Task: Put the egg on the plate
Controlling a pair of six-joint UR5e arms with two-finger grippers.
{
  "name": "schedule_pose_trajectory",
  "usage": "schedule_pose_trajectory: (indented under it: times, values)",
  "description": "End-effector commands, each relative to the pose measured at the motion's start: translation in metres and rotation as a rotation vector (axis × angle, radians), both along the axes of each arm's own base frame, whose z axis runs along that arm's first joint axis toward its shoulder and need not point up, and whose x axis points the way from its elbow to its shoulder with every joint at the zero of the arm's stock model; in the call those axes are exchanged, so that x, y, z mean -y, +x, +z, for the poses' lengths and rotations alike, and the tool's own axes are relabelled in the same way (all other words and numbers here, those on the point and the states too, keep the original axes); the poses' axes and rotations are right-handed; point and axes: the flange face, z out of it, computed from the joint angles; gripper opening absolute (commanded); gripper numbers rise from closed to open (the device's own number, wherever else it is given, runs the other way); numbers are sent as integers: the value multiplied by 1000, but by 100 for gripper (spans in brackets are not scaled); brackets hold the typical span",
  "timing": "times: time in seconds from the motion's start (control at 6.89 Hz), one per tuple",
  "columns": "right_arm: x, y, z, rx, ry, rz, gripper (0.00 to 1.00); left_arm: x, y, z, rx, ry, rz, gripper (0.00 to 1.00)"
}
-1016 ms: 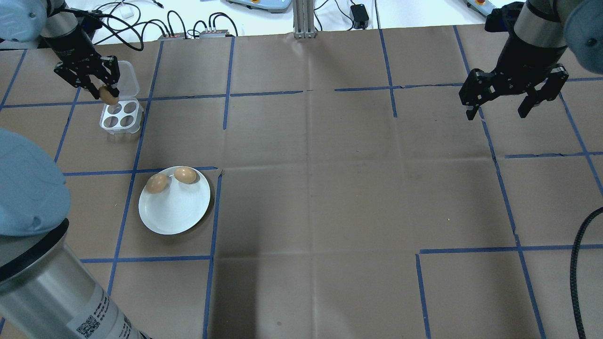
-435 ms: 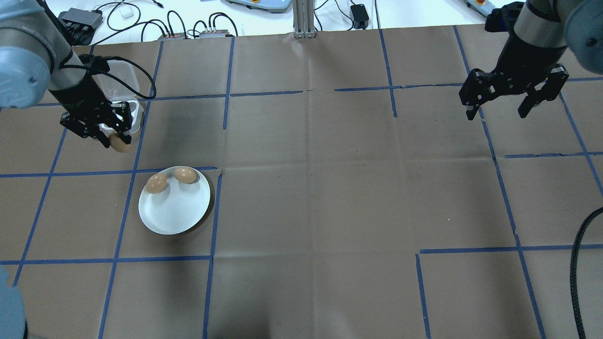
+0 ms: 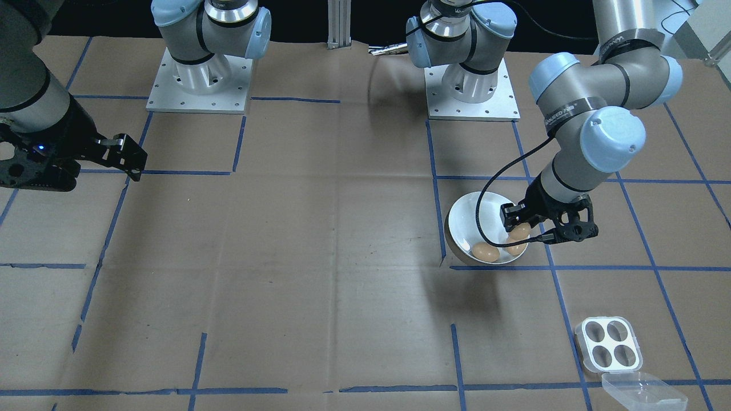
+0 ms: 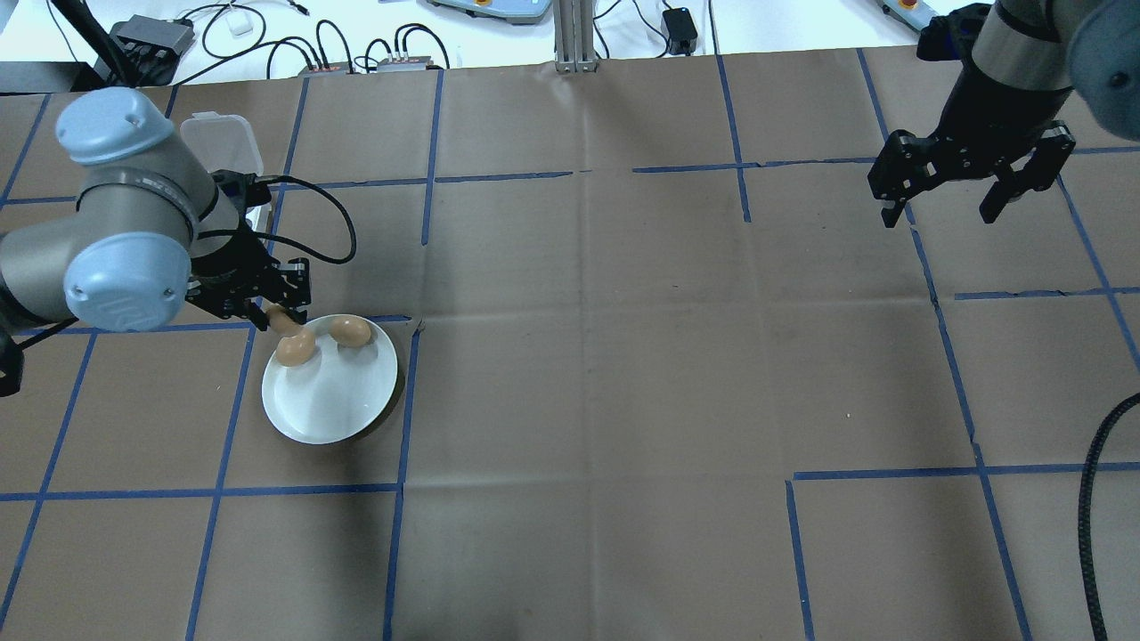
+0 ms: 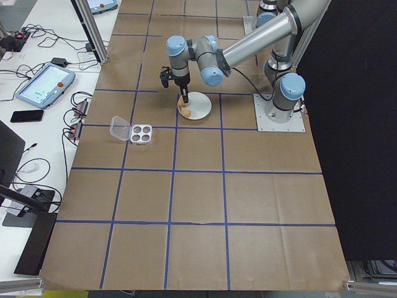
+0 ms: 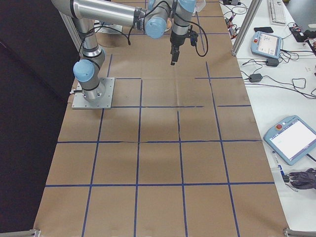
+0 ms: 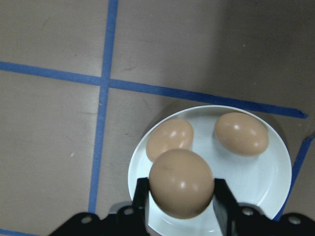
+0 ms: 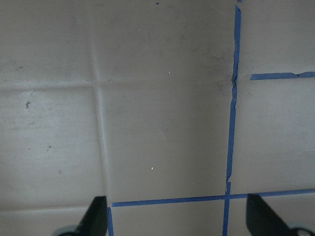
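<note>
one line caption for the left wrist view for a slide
Left hand holding a brown egg above the round white plate, where two brown eggs already lie.

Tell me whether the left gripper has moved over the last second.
Yes. In the overhead view the left gripper, shut on an egg, has travelled from above the egg tray toward the robot to the plate rim.

Even, bright overhead lighting on matte brown paper table cover (image 4: 623, 356); soft grey shadows beside round white shallow plate (image 4: 334, 401) and under arms. Small glare spots on glossy brown held egg (image 7: 181, 183). Black fingertips (image 8: 96, 216) blurred at right wrist view's lower edge. Exterior views sharp.
</note>
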Motion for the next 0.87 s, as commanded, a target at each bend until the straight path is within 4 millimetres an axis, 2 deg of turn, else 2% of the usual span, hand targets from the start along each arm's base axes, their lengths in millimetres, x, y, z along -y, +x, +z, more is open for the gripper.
schedule_pose_trajectory:
  times: [0.0,0.15,0.29,0.44,0.58,0.73]
  values:
    - [0,0,0,0,0,0,100,-11,-12,-29,-7,36,-3,0]
    - [0,0,0,0,0,0,100,-11,-13,-35,-12,49,-6,4]
    - [0,0,0,0,0,0,100,-12,-16,-36,-14,52,-10,36]
    - [0,0,0,0,0,0,100,-15,-19,-37,-13,57,-18,98]
    - [0,0,0,0,0,0,100,-12,-19,-32,-11,44,-22,99]
    - [0,0,0,0,0,0,100,-11,-18,-14,-2,6,-29,99]
